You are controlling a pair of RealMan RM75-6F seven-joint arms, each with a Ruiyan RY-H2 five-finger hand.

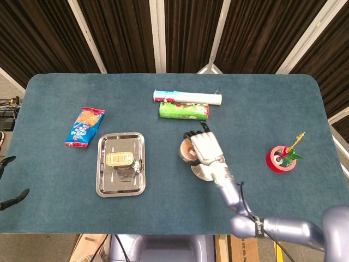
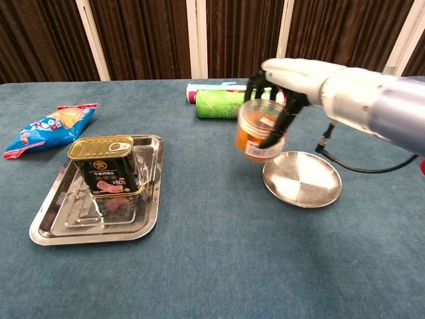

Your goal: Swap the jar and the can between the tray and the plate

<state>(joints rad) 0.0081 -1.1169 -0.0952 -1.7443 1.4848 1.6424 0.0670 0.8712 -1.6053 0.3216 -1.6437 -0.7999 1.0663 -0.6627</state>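
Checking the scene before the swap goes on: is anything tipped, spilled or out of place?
Nothing has spilled. The clear plastic jar of orange contents is tilted in the right hand, in the air beside the round metal plate. The gold-topped rectangular can stands upright on the metal tray.

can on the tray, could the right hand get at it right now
Probably not: the right hand is full, gripping the jar in the air beside the plate. The can itself stands unobstructed on the tray, so only the jar is in the way.
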